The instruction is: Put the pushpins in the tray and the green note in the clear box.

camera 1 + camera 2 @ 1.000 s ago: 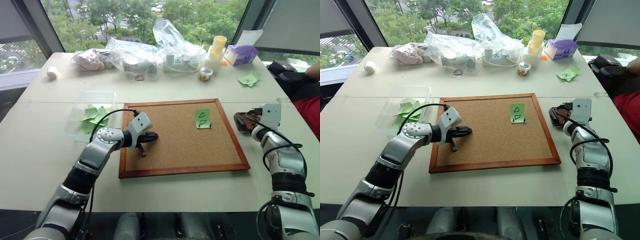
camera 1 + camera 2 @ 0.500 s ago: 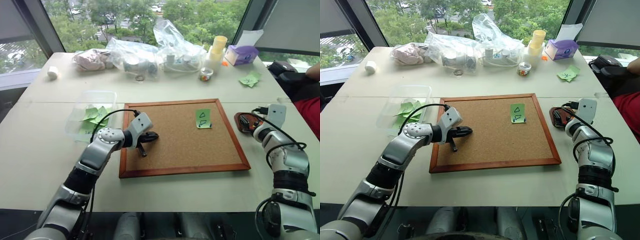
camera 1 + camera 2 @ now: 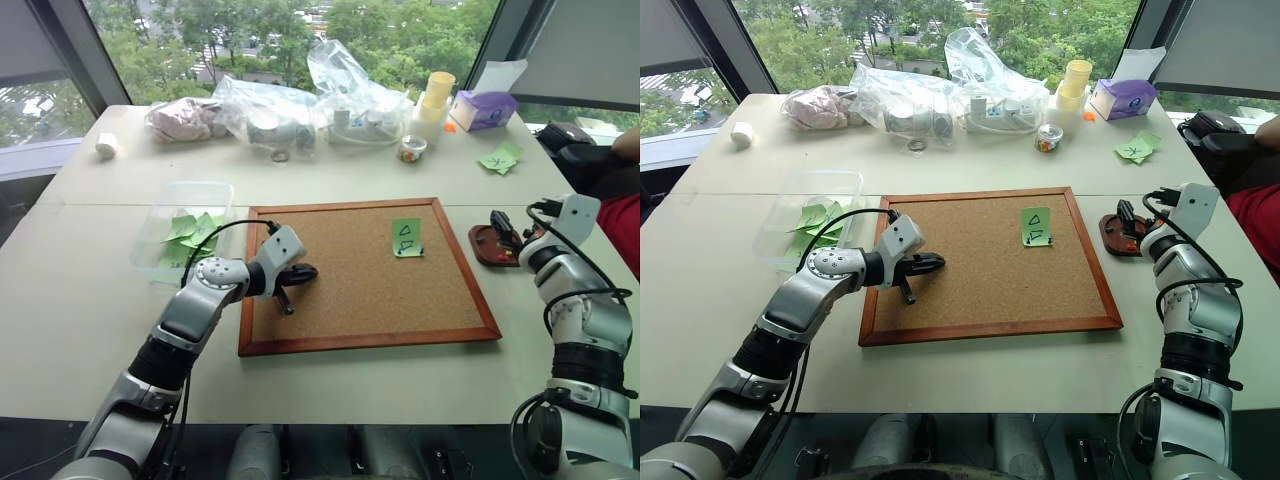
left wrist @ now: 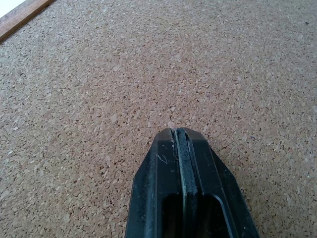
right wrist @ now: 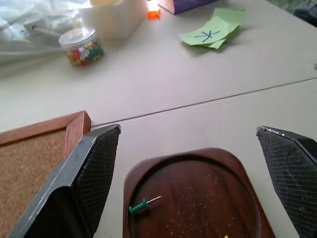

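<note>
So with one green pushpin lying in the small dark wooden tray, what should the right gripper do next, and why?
Probably close the open right gripper on the green pushpin in the dark wooden tray, then carry it over to the light-green note with the triangle on the wood-framed corkboard. The green pushpin already lies in the tray, and the note still sits on the board.

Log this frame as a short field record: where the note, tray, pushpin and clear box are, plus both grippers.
green note: on the corkboard, not yet moved
tray: right of the corkboard, holds one green pushpin
clear box: left of the corkboard, plain green notes inside
left gripper: shut, over the cork, empty
right gripper: open above the tray, empty
</note>
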{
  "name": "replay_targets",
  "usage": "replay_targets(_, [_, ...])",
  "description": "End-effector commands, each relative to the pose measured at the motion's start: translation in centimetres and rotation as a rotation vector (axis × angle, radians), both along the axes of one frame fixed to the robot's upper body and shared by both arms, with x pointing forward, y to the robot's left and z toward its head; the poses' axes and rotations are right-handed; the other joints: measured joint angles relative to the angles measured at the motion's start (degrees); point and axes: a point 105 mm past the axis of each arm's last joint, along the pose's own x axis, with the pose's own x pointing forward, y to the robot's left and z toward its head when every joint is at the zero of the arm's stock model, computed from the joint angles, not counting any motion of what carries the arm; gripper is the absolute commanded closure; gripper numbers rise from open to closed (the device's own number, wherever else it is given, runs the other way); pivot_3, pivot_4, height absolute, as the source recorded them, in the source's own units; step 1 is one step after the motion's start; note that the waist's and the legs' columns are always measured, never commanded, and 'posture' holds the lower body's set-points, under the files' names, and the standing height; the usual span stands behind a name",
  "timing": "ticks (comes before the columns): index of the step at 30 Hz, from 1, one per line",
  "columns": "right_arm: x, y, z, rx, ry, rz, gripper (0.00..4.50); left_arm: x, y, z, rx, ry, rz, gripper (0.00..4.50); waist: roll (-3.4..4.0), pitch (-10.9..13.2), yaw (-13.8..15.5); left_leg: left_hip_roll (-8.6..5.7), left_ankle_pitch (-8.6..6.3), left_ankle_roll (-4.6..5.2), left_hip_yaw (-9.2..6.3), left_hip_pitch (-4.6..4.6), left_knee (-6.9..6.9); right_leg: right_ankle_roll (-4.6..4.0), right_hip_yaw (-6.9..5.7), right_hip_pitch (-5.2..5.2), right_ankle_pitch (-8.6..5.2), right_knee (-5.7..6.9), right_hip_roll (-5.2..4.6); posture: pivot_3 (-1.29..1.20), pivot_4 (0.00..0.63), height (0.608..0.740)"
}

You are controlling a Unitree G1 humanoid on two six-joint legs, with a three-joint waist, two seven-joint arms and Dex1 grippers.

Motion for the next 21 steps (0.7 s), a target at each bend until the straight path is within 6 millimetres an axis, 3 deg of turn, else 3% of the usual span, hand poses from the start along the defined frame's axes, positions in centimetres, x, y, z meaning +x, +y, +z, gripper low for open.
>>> replay_targets(1, [-0.3, 0.2, 2.5, -0.027, -0.097, 0.021, 0.03, -0.8, -0.4, -1.5, 0.024, 0.051, -0.030, 4.50, 0.01, -0.01, 0.01, 0.00, 0.00, 0.00, 0.00, 0.00, 0.00, 0.00, 0.00, 0.00, 0.00, 0.00, 0.00, 0.00, 0.150, 0.738])
replay_targets(5, [-1.1, 6.2, 1.9, -0.174, -0.051, 0.342, 0.03, -0.8, -0.3, -1.6, 0.033, 0.053, -0.036, 4.50, 0.03, -0.02, 0.00, 0.00, -0.01, 0.01, -0.02, 0.00, 0.00, 0.00, 0.00, 0.00, 0.00, -0.01, 0.01, 0.00, 0.150, 0.738])
replay_targets(9, [-2.5, 11.5, 0.4, -0.181, -0.014, 0.591, 0.03, -0.7, 0.2, -1.7, 0.066, 0.043, -0.046, 4.50, 0.06, -0.04, -0.07, 0.02, -0.01, 0.02, -0.04, 0.00, 0.00, 0.00, 0.00, 0.00, 0.00, 0.00, 0.05, 0.00, 0.150, 0.738])
replay_targets(15, [-2.5, 12.6, -1.6, -0.177, 0.036, 0.621, 0.03, 0.5, 1.4, -1.4, 0.120, -0.019, -0.030, 4.50, 0.05, -0.04, -0.03, 0.00, -0.06, 0.11, -0.05, 0.00, 0.00, -0.01, 0.00, 0.00, -0.01, -0.01, 0.05, 0.00, 0.150, 0.738])
replay_targets(21, [-2.4, 12.2, -2.6, -0.166, 0.067, 0.619, 0.03, 0.7, 1.5, -1.2, 0.118, -0.025, -0.038, 4.50, 0.05, -0.04, -0.04, 0.01, -0.07, 0.12, -0.04, 0.00, 0.01, -0.01, -0.01, 0.00, -0.01, -0.01, 0.06, 0.00, 0.150, 0.738])
